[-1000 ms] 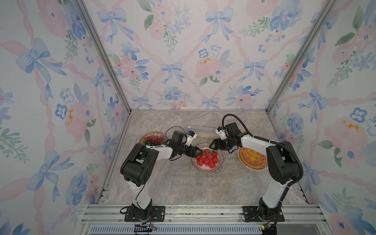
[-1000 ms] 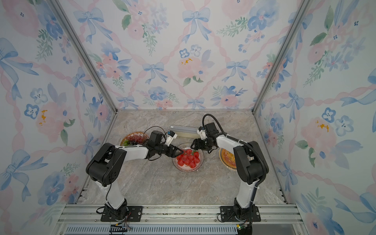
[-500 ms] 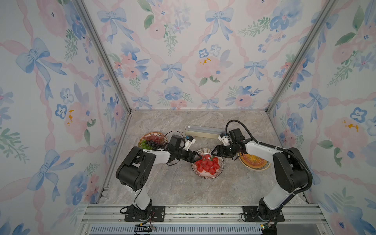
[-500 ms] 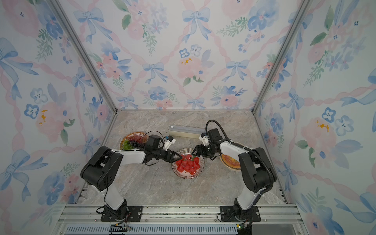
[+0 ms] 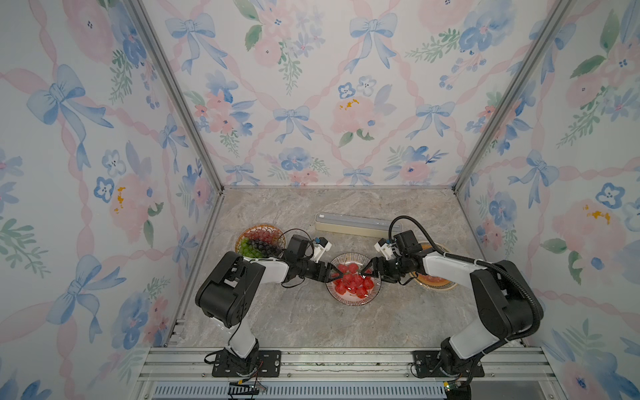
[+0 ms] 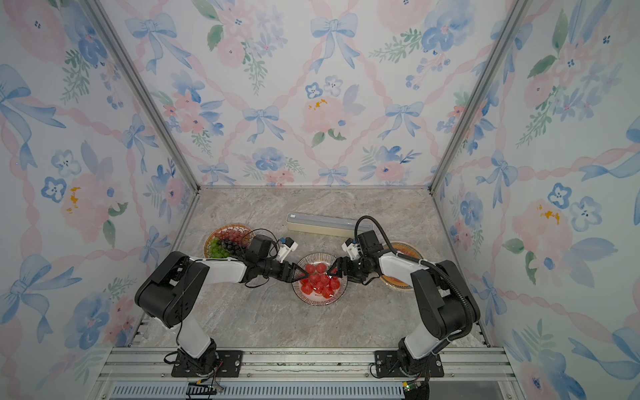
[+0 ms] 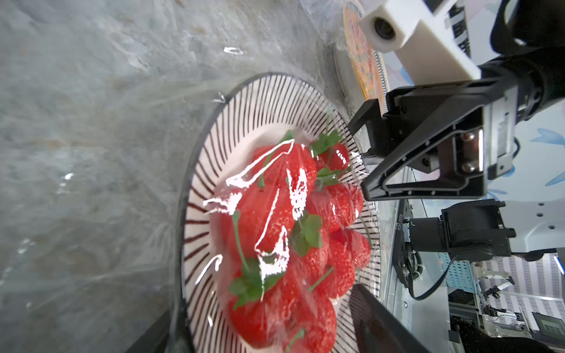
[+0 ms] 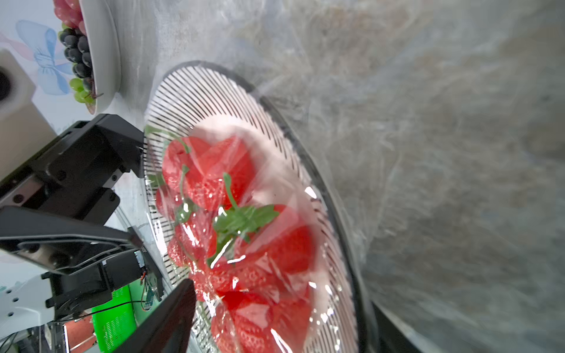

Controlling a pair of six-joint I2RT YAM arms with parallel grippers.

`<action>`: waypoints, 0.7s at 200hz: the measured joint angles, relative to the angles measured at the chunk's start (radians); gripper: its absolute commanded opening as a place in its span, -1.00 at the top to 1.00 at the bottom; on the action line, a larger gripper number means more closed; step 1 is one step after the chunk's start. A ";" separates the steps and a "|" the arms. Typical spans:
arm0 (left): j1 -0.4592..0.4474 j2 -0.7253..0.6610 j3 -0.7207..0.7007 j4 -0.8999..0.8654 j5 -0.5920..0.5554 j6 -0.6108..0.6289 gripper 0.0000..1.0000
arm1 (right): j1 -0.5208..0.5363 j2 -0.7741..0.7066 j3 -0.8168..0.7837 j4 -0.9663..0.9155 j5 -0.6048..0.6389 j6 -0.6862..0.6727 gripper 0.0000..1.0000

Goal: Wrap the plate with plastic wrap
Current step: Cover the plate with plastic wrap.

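Above the marble tabletop (image 5: 311, 318), amid floral walls (image 5: 311, 104), left fingers (image 8: 91, 146) and right fingers (image 7: 422, 113) stand open.

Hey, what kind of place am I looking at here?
Probably a staged robot test cell: floral wallpaper panels in a metal frame, two robot arms bolted to a front rail, a strawberry plate on a marble-look tabletop.

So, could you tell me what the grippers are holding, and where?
Nothing visibly: left gripper and right gripper stand open at opposite edges of the plate under plastic wrap.
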 measured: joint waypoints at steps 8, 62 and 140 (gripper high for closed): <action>0.000 -0.002 -0.001 -0.003 0.003 -0.004 -0.54 | 0.000 0.000 -0.015 0.031 -0.009 0.026 -0.50; 0.005 -0.002 0.004 -0.011 -0.001 -0.032 -0.57 | -0.011 -0.011 -0.074 0.139 -0.027 0.134 -0.57; 0.101 -0.236 -0.062 0.005 -0.180 -0.106 -0.59 | -0.066 -0.200 -0.019 -0.180 0.137 0.027 -0.73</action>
